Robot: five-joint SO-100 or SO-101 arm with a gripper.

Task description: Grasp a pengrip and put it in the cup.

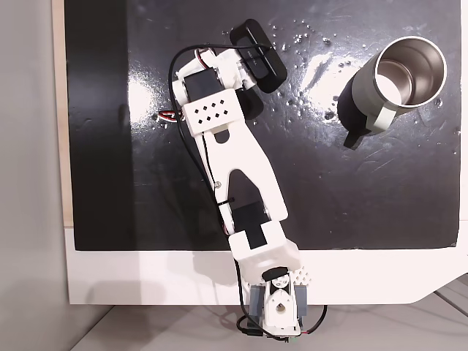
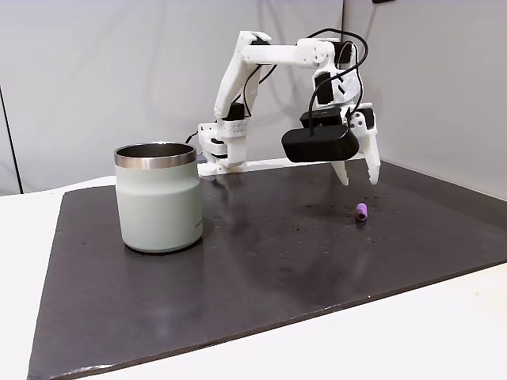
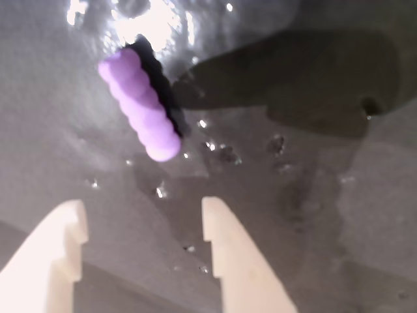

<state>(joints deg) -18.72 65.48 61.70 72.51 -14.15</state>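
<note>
Purple pengrip (image 3: 139, 104) lies on the dark surface (image 2: 277, 253) just ahead of the spread, empty jaws, which hover above it, apparently lining up a pinch; cup (image 2: 158, 198) waits well apart.

One fixed camera looked straight down on the dark surface (image 1: 380, 197); another watched low from its side. The wrist camera hung close above, sharing the pengrip (image 3: 140, 104) with the side view.

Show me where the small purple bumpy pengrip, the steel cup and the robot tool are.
Small light-purple bumpy pengrip (image 3: 140, 104): wrist view, middle of its body.
Stainless-steel cup with pale grey-green wall (image 2: 158, 210): a fixed view, outer wall.
White two-finger tool (image 3: 143, 238): wrist view, midway between fingertips.
</note>
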